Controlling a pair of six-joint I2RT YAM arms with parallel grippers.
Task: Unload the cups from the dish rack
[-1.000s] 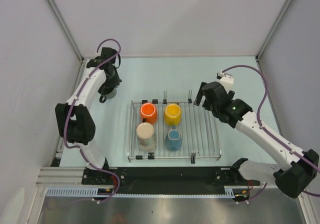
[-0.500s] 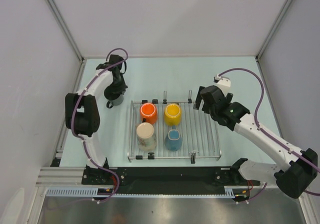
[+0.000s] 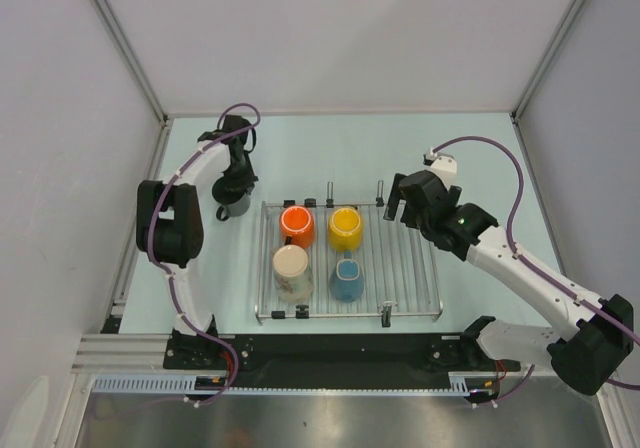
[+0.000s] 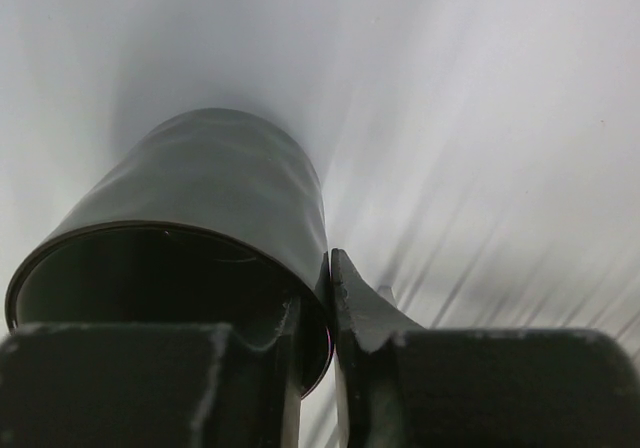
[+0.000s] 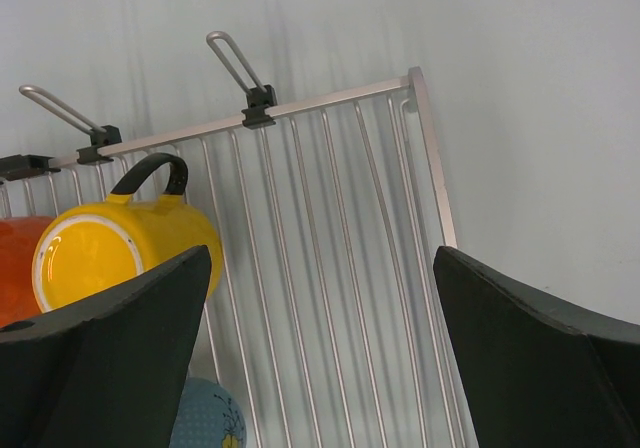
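Observation:
The dish rack (image 3: 405,268) lies mid-table and carries an orange cup (image 3: 297,225), a yellow cup (image 3: 345,228), a cream cup (image 3: 291,271) and a blue cup (image 3: 347,280). Left of the rack's far corner, my left gripper (image 3: 237,190) is shut on the wall of a dark grey-green cup (image 3: 232,209). The left wrist view shows one finger inside that cup (image 4: 200,208) and one outside, so the gripper (image 4: 325,268) pinches its rim. My right gripper (image 3: 392,203) hangs wide open over the rack's far right part (image 5: 330,218), with the yellow cup (image 5: 120,243) to its left.
Upright wire posts (image 5: 235,63) stand along the rack's far edge, and one more post stands at its near edge. Pale walls close in the table on the left, back and right. A black rail (image 3: 330,348) runs along the near edge.
My left arm has carried the dark cup to the right and nearer, toward the rack's far left corner. The right gripper has shifted slightly left, still open.

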